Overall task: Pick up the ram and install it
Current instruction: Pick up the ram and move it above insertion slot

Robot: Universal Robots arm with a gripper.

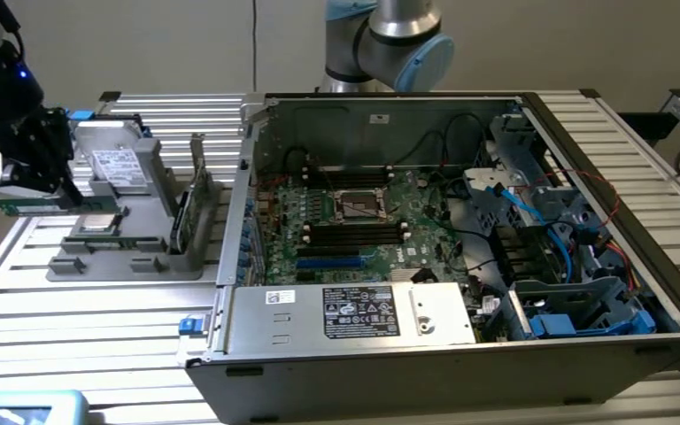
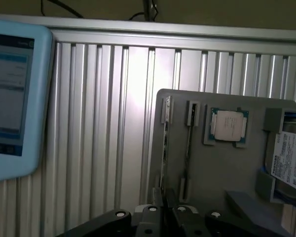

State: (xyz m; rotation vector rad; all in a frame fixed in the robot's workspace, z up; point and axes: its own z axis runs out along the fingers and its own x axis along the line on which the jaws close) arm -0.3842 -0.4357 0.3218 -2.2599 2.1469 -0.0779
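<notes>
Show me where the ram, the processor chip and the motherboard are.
the ram [image 1: 33, 207]: exterior view, its green face.
the processor chip [image 2: 229, 125]: wrist view, its silver lid.
the motherboard [image 1: 393, 252]: exterior view, its green board.

Lying on the ribbed metal surface [image 1: 81, 310]: an open computer case [image 1: 316, 376], a grey parts tray [image 1: 116, 261] just beside it, a blue-framed screen [image 2: 10, 98] near the edge.

The hand [image 1: 27, 197] hides part of the ram [image 1: 11, 209] it grips; the wrist view's edge cuts off the hard drive [image 2: 292, 165].
</notes>
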